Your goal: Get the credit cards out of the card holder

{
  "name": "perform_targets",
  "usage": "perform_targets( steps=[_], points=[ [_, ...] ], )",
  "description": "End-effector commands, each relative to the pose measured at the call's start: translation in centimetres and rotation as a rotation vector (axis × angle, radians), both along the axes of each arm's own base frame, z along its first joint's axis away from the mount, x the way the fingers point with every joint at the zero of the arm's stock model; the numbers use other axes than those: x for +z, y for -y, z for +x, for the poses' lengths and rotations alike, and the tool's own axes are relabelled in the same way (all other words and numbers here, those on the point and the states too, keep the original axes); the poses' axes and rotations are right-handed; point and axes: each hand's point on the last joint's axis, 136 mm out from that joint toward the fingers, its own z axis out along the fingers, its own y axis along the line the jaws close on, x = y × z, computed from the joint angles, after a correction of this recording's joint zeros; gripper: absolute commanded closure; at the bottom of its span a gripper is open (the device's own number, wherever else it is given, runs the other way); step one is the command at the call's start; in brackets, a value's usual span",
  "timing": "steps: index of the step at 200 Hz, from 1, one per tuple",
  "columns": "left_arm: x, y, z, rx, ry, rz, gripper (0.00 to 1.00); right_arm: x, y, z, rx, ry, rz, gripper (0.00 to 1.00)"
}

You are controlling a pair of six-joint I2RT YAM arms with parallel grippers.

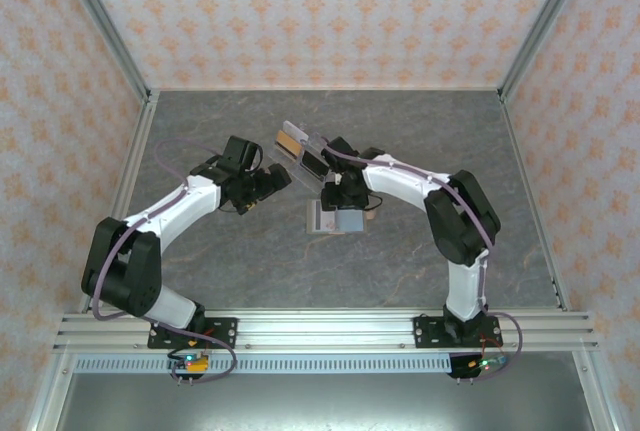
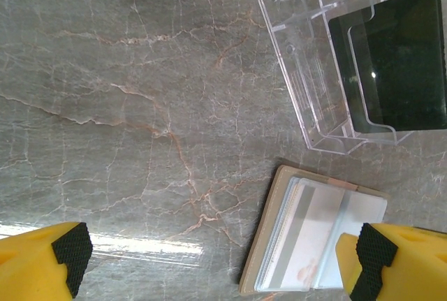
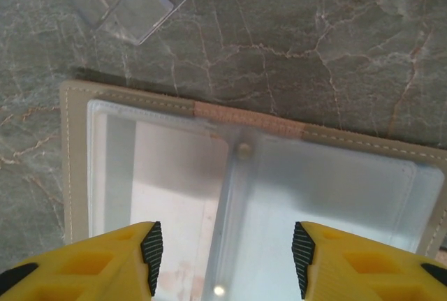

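Right gripper (image 3: pixel 225 248) just above credit cards (image 3: pixel 174 175)

Bright even light, white glare streak on marble table (image 2: pixel 140 245), near cards softly blurred

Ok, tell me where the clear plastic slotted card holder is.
In the top view the clear plastic slotted card holder lies mid-table, slightly left of centre, just beyond the pale flat card stack.
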Motion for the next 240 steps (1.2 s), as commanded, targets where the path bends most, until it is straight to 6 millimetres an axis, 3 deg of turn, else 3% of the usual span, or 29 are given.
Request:
perform_targets(
  steps=[1,37,80,114,149,193,222,240],
  points=[
    [-0.4,0.2,0.2,-0.029,0.0,-0.008,0.0,-0.1,0.2,0.4,-0.029,-0.001,-0.06,0.47],
    [-0.7,0.6,0.0,-0.051,-0.009,-0.021,0.0,-1.4,0.7,0.2,-0.042,-0.027,-0.124,0.48],
    [-1.1,1.1,-0.2,-0.07,-0.025,-0.041,0.0,0.0,1.5,0.6,-0.073,0.002,-0.17,0.48],
    [-0.6,1.2,0.0,-0.089,-0.019,-0.035,0.0,0.2,0.1,-0.5,-0.122,-0.022,-0.105,0.47],
    [-0.8,1.5,0.0,-0.103,-0.005,-0.046,0.0,-0.6,-0.5,-0.7,-0.188,-0.038,-0.053,0.47],
    [-1.7,2.7,0.1,-0.121,0.008,-0.074,0.0,-1.8,0.7,-0.9,-0.173,-0.044,-0.127,0.53],
    [-2.1,4.0,0.2,-0.137,0.007,-0.121,0.05,-2.5,1.5,-1.3,-0.149,-0.057,-0.177,0.59],
    [-2.1,5.1,0.3,-0.161,0.003,-0.16,0.16,-3.0,1.6,-1.6,-0.141,-0.063,-0.171,0.63]
  ],
)
